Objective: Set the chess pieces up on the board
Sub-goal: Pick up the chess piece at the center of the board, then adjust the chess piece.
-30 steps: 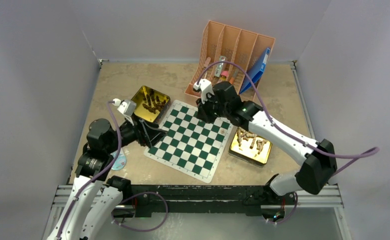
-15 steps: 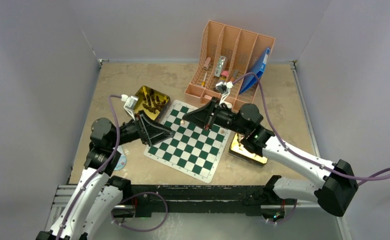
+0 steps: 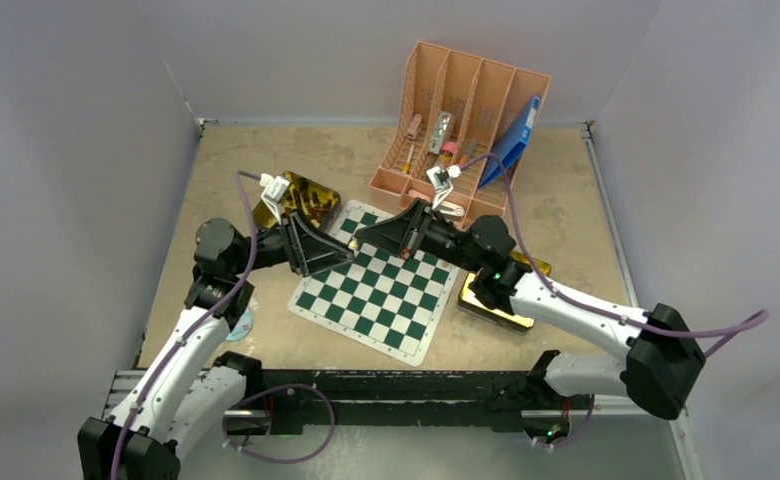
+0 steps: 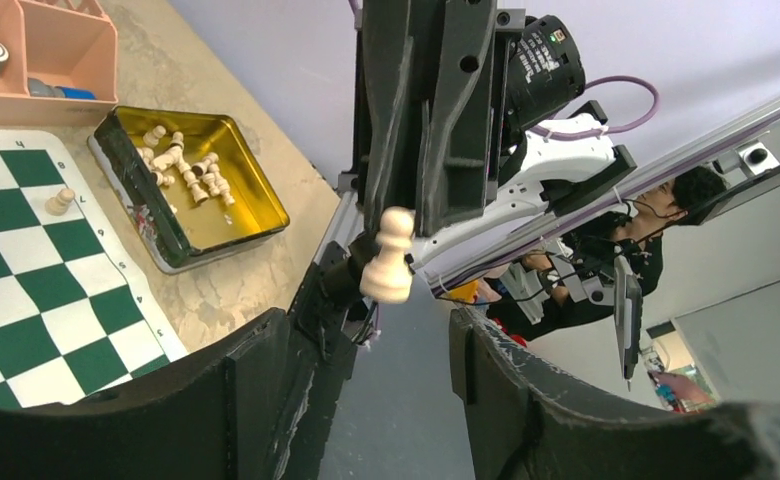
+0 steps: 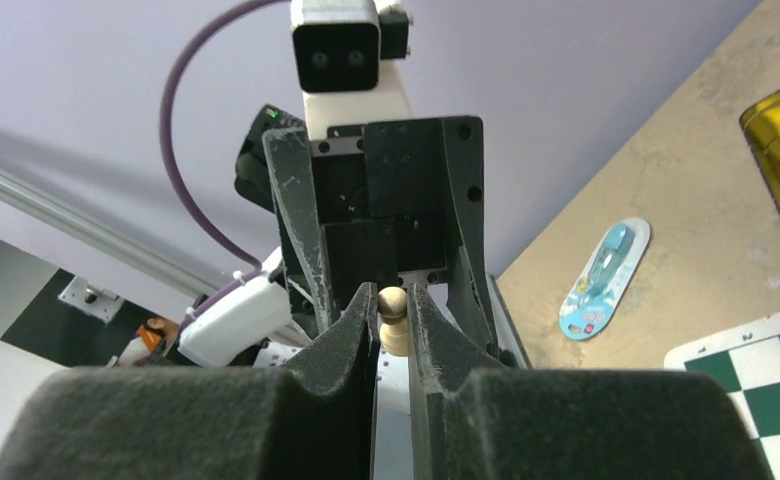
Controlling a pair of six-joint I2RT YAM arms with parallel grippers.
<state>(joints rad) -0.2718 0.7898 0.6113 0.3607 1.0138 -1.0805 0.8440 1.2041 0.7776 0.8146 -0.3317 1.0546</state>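
The right jaws are closed narrow on a pale pawn point(image 5: 394, 305). Their two foam pads point(image 5: 351, 345) press it near the head from both sides. The pawn is in the air above the far left part of the board point(image 3: 386, 310) and does not touch it.

The left jaws face the right jaws, almost tip to tip. They stand wide, with one finger point(image 4: 266, 390) on each side, and the pawn shows in the gap between them and touches neither. Whether it is already between the tips or just in front of them, I cannot tell.

On the board, one pale piece point(image 4: 59, 200) stands upright on a square at the right edge. Just beside this edge, a gold tin point(image 4: 146, 215) rests on the table point(image 3: 246, 160), and more pale chess pieces point(image 4: 181, 165) lie in a heap in it. A second gold tin point(image 3: 318, 192) is at the far left corner of the board, partly hidden behind the left arm. A pink organiser point(image 3: 471, 95) stands beyond the board.
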